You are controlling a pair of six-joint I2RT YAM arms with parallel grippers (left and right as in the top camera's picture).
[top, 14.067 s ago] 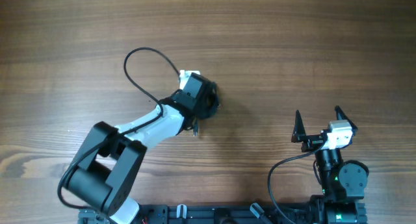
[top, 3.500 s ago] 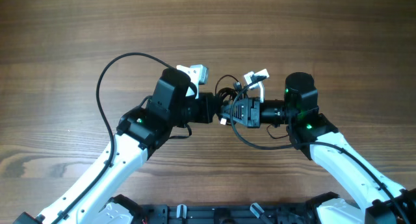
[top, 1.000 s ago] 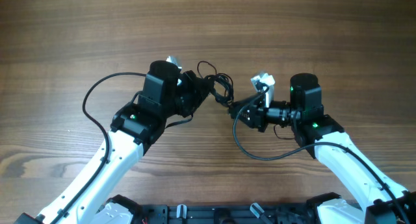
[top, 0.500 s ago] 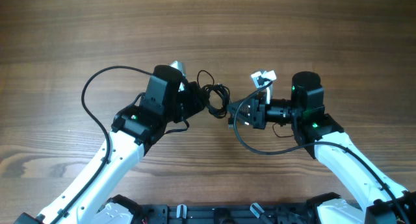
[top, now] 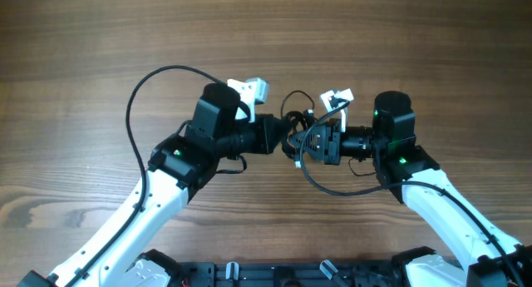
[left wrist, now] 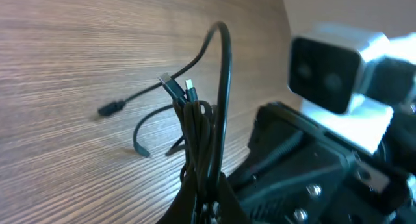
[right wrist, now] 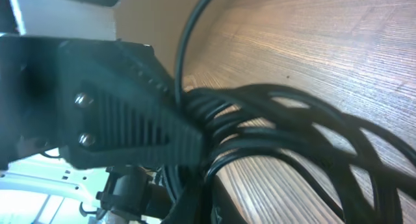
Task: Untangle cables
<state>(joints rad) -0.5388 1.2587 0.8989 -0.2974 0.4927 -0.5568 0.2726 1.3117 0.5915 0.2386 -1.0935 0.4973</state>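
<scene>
The cables are a small knotted bundle of thin black cords held between my two grippers above the middle of the table. My left gripper is shut on the bundle from the left. My right gripper is shut on it from the right, almost touching the left one. In the left wrist view the cords rise from my left gripper, with silver-tipped plugs at the top. In the right wrist view looped cords run into my right gripper, next to the left gripper's black finger.
The bare wooden table spreads all round. The left arm's thick black cable arcs out to the left. The right arm's thick cable loops below the grippers. White wrist cameras sit above each gripper.
The left gripper has swung right and up with the bundle, closing the gap to the right gripper. The loops are still open and loose between the two.
</scene>
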